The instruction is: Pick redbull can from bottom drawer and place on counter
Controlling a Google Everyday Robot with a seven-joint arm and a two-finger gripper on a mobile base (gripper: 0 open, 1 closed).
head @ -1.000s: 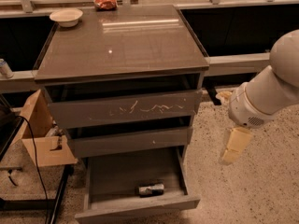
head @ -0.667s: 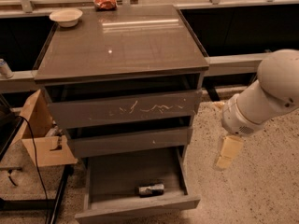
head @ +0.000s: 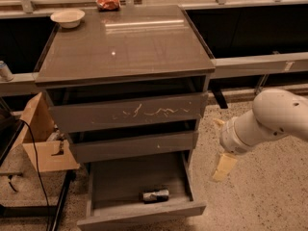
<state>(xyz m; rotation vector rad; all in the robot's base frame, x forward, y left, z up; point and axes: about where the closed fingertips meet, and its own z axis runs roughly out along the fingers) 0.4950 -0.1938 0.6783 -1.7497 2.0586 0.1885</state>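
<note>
The redbull can (head: 155, 195) lies on its side on the floor of the open bottom drawer (head: 115, 182), near the drawer's front panel. The counter (head: 125, 42) is the glossy dark slab on top of the grey cabinet. My gripper (head: 224, 165) hangs at the end of the white arm to the right of the cabinet. It is at about the height of the bottom drawer and apart from the can. It holds nothing that I can see.
A white bowl (head: 67, 17) stands on the counter's far left corner. A red-orange snack bag (head: 108, 2) lies on the counter's back edge. A pale can (head: 5, 71) is at the left edge. A cardboard box (head: 41, 141) and a black cable (head: 36, 162) are left of the cabinet.
My arm and gripper have moved left and down, closer to the cabinet's right side and the open drawer. The can and the drawer have not moved.
</note>
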